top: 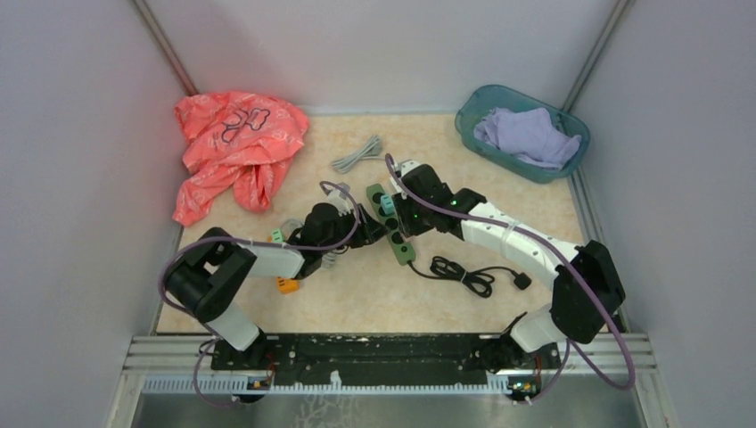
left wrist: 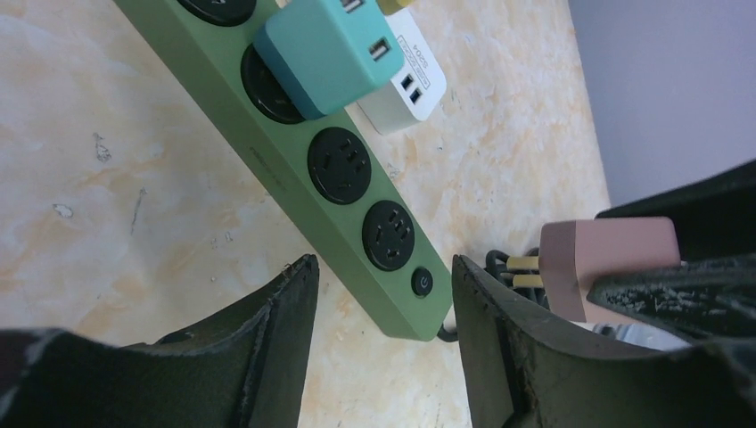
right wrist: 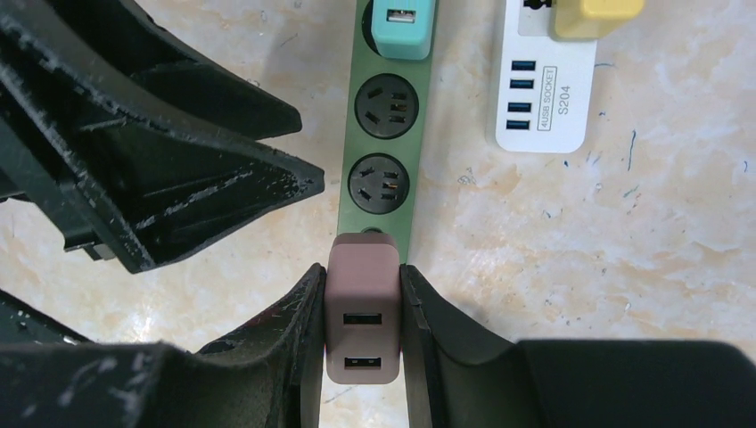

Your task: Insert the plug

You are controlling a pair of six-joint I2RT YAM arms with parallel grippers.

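Right claw (right wrist: 361, 278) is clamped on the pink plug (right wrist: 362, 312), held over the near, switch end of the green power strip (right wrist: 385, 143) on the desk (right wrist: 624, 267); prongs (left wrist: 521, 270) not in any socket yet. Strip's long axis runs near-to-far away from that claw, and the closest free socket (right wrist: 380, 183) lies just beyond the plug on the far side, with the teal charger (right wrist: 403, 27) farther along. Left claw (left wrist: 383, 272) is parted and empty just left of the same end, so I judge the right arm makes the move.
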